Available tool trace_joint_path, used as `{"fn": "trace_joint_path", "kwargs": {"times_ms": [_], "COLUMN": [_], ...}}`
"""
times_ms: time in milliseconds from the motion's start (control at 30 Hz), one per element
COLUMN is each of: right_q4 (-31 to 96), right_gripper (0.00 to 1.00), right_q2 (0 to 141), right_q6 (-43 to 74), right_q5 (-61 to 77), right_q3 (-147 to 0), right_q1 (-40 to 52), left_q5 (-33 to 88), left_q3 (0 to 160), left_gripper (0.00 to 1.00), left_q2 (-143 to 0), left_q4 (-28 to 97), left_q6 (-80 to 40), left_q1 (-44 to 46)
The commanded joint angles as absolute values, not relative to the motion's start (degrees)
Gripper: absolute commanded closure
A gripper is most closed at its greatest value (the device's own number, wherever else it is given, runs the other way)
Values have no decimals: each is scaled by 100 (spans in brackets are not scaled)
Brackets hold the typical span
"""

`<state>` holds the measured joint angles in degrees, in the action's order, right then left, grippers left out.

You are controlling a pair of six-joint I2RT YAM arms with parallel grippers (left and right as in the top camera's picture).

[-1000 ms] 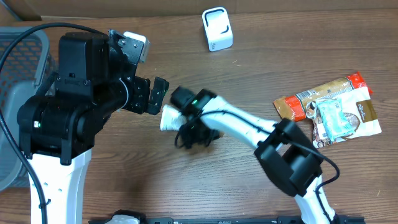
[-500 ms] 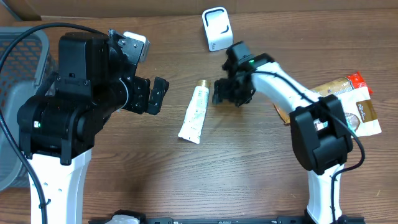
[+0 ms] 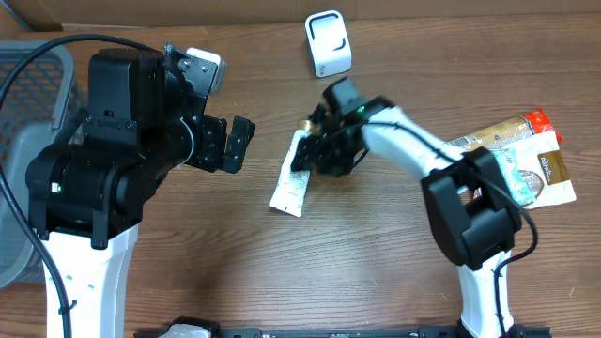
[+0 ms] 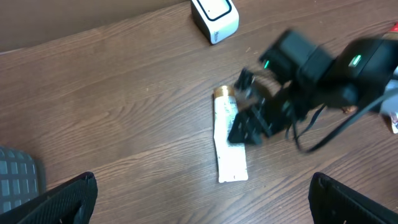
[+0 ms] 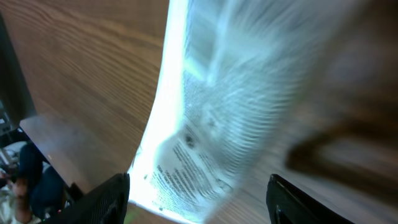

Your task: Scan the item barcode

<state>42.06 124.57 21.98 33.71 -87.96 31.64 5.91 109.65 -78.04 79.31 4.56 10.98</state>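
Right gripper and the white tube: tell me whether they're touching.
Cannot tell. Overhead, the right gripper overlaps the white tube, but height is unreadable; the right wrist view is too blurred to show contact or gap.

table (image 3: 235, 277): brown wood grain | grey basket (image 3: 14, 113): left edge | light: even

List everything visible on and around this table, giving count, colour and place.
tube: one, white with gold cap, lying mid-table
scanner: one, white, far edge of the table
packets: overlapping pile, count unclear, brown, red and white, right side
basket: one, grey, left edge
table: one, brown wood
left gripper: one, black, open, left of the tube and apart from it
right gripper: one, black, open, over the tube's cap end
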Motion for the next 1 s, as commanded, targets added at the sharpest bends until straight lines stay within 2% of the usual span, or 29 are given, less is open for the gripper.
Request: {"fn": "trace_joint_path", "kwargs": {"times_ms": [0, 100, 200, 467, 500, 700, 833, 967], "right_q4": [3785, 3146, 2604, 1966, 1957, 2331, 3459, 4764], "right_gripper": [29, 32, 39, 83, 86, 96, 96, 96], "right_q2": [12486, 12486, 12486, 12486, 12486, 12444, 12326, 12278], "right_q6": [3371, 4250, 4794, 5144, 5124, 4001, 2746, 1542], "right_q5": [3111, 2735, 2565, 2399, 2394, 2919, 3009, 2349], "right_q3": [-8248, -7679, -7212, -6788, -6788, -6949, -7441, -8055], "right_q1": [3476, 3736, 3898, 3857, 3850, 3529, 3177, 2998], "left_q5": [578, 578, 578, 578, 578, 578, 578, 578], "left_q3": [10965, 10965, 10965, 10965, 10965, 10965, 10965, 10965], "left_gripper": [0, 0, 0, 1, 0, 0, 0, 0], "left_q2": [-7848, -7848, -7848, -7848, -7848, -7848, -7848, -7848], "left_q4": [7929, 7929, 7931, 7929, 7929, 7931, 7929, 7929], "left_q6": [384, 384, 384, 384, 384, 384, 384, 384], "left_q1": [1090, 1090, 1090, 1090, 1090, 1090, 1090, 1090]}}
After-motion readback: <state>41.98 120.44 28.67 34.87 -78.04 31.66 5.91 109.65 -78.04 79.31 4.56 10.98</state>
